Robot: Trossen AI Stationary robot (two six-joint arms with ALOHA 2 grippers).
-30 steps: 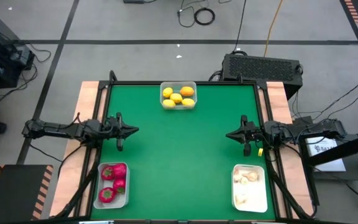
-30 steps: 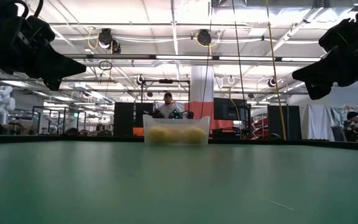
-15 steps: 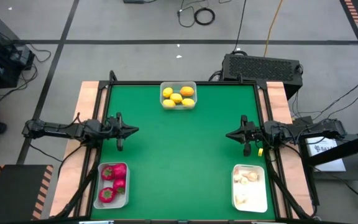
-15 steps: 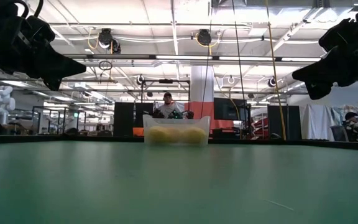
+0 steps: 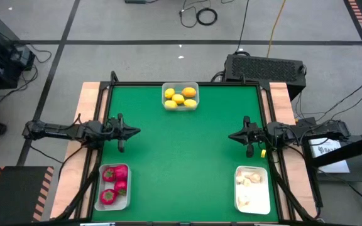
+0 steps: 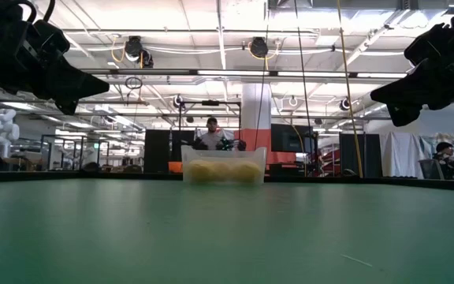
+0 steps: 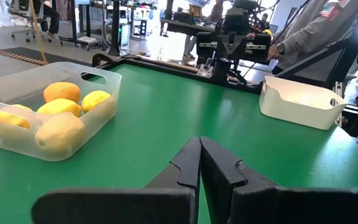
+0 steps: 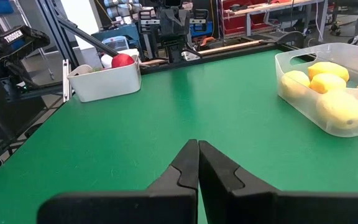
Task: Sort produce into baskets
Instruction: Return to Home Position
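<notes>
Table point(image 5: 181, 163) green; whitish pieces point(image 5: 251, 180) indistinct; left tool point(image 5: 137, 131), right tool point(image 5: 230, 135) closed.

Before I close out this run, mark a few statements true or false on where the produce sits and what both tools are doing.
1. The lemons share one basket. True.
2. The left tool grips a red piece. False: it is shut on nothing, above the bare green table.
3. The right tool is open. False: it is shut and empty.
4. The red pieces and the whitish pieces lie in separate baskets. True.
5. A piece lies loose on the table. False: every piece in view is in a basket.
</notes>
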